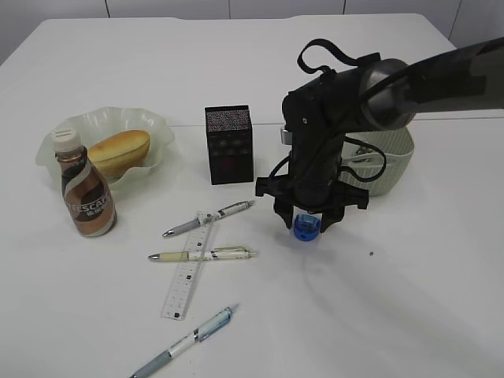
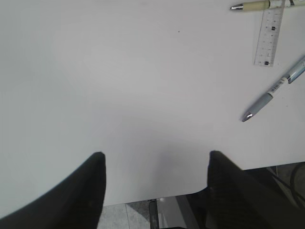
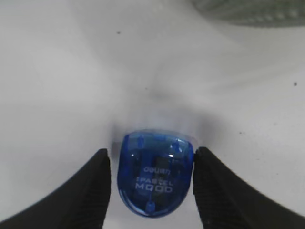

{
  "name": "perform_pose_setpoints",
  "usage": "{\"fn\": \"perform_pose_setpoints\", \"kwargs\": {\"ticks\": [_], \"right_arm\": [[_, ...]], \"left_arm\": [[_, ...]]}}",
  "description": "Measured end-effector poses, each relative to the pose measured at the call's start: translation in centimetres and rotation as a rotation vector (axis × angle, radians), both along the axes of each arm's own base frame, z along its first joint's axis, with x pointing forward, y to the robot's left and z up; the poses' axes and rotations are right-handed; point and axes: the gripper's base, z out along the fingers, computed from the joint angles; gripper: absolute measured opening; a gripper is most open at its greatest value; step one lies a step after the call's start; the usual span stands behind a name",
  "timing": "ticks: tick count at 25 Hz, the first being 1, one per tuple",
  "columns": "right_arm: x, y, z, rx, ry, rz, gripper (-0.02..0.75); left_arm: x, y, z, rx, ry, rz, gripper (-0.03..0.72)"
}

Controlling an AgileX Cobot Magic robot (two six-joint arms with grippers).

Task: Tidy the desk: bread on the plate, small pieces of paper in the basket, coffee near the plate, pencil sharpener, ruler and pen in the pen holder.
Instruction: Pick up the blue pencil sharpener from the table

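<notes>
Pencil sharpener, blue and translucent, sits on the table between the fingers of the right gripper; they flank it closely on both sides, but I can't tell whether the pads are touching it yet, so it reads as a side pinch set up for the lift to the pen holder. Left gripper hangs wide apart and empty over bare table at the near edge. Bread is on the plate, coffee beside it; ruler and three pens lie left of the sharpener, off the path, basket just behind the arm.
</notes>
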Motion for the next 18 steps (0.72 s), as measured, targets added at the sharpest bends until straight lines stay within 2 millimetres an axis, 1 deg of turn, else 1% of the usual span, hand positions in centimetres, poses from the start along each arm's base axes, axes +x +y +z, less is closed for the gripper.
{"fn": "perform_pose_setpoints", "kwargs": {"ticks": [15,18], "right_arm": [[0.01,-0.19,0.01,-0.020,0.001,0.007,0.405],[0.00,-0.17,-0.34,-0.020,0.009,0.005,0.405]], "left_arm": [[0.00,0.00,0.00,0.000,0.000,0.000,0.487],[0.00,0.00,0.00,0.000,0.000,0.000,0.487]]}}
